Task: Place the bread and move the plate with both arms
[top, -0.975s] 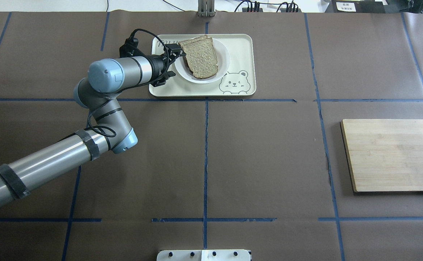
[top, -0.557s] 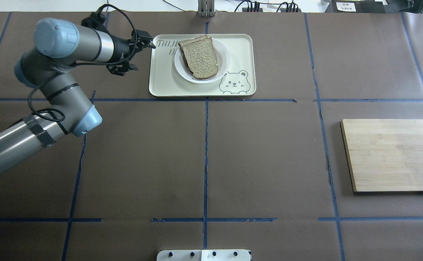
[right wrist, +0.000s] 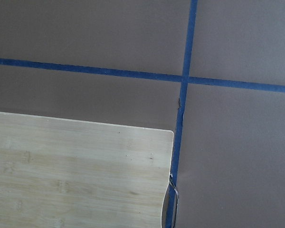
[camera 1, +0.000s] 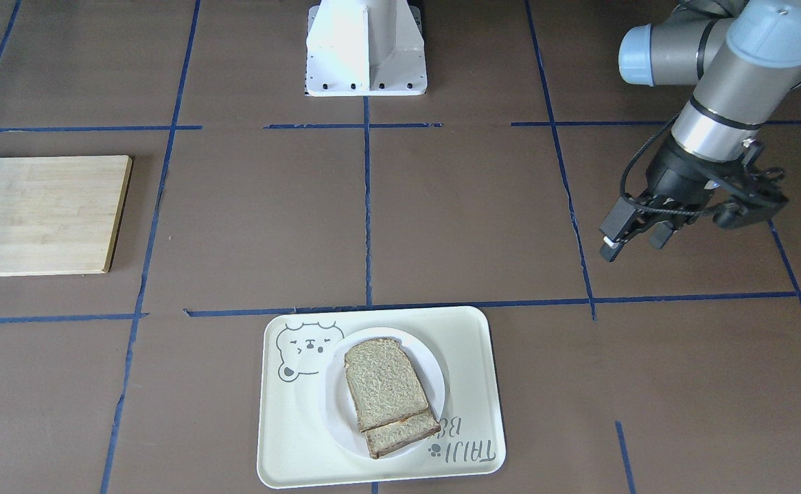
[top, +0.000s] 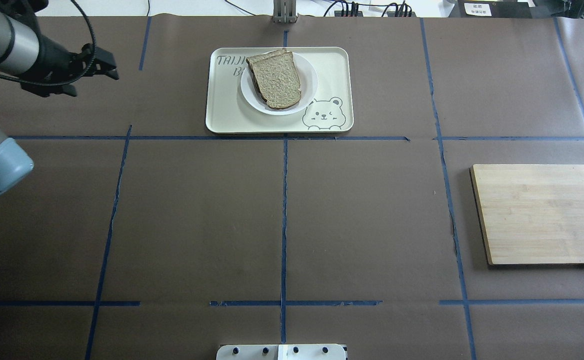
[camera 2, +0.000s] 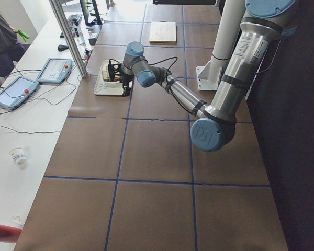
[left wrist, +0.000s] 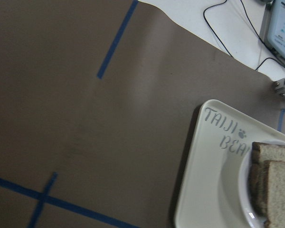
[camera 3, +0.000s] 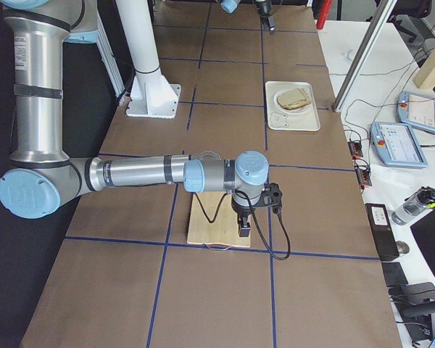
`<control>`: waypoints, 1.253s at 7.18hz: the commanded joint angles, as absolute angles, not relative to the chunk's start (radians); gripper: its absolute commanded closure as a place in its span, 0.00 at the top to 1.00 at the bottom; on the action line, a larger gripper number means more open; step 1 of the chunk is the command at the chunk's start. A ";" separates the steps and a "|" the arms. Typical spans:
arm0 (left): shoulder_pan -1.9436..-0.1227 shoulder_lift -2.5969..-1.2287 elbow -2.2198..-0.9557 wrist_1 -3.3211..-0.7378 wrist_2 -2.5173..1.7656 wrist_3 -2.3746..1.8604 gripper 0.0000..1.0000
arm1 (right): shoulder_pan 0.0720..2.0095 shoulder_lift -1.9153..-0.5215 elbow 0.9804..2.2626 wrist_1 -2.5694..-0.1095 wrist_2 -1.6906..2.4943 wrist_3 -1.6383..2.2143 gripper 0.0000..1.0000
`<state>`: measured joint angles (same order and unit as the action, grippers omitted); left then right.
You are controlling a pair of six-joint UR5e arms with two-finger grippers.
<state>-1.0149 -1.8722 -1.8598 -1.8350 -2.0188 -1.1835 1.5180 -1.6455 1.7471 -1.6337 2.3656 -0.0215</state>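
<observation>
So from what I can tell the bread (top: 277,79) part looks done: it's lying flat on the plate (top: 310,80), stacked on another slice that pokes out at the far edge, and the plate sits on the bear tray (top: 334,62) at the far middle of the table. The left gripper (camera 1: 632,241) is hanging in the air well off to the left of the tray, jaws wide apart and holding nothing. The right gripper (camera 3: 243,229) hovers over the near corner of the wooden board (top: 542,215) on the right side, and that claw is spread wide. My guess is we're between steps, with moving the plate up next. That means pinching a bare bit of rim, probably the right or near side since the bread crowds the far-left edge, then lifting it clear of the tray lip and keeping it level so the slices don't slide.
</observation>
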 commanded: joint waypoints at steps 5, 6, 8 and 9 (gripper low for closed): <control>-1.410 -1.595 -1.742 -1.760 -2.271 -0.265 1.00 | 1.552 -1.743 1.744 -1.489 2.373 -0.009 1.00; -1.484 -1.595 -1.677 -1.747 -2.289 -0.127 1.00 | 1.552 -1.743 1.744 -1.493 2.376 -0.009 1.00; -1.578 -1.604 -1.654 -1.561 -2.299 0.111 1.00 | 1.552 -1.755 1.743 -1.491 2.379 -0.011 1.00; -1.597 -1.602 -1.648 -1.508 -2.302 0.154 1.00 | 1.552 -1.756 1.743 -1.491 2.379 -0.011 1.00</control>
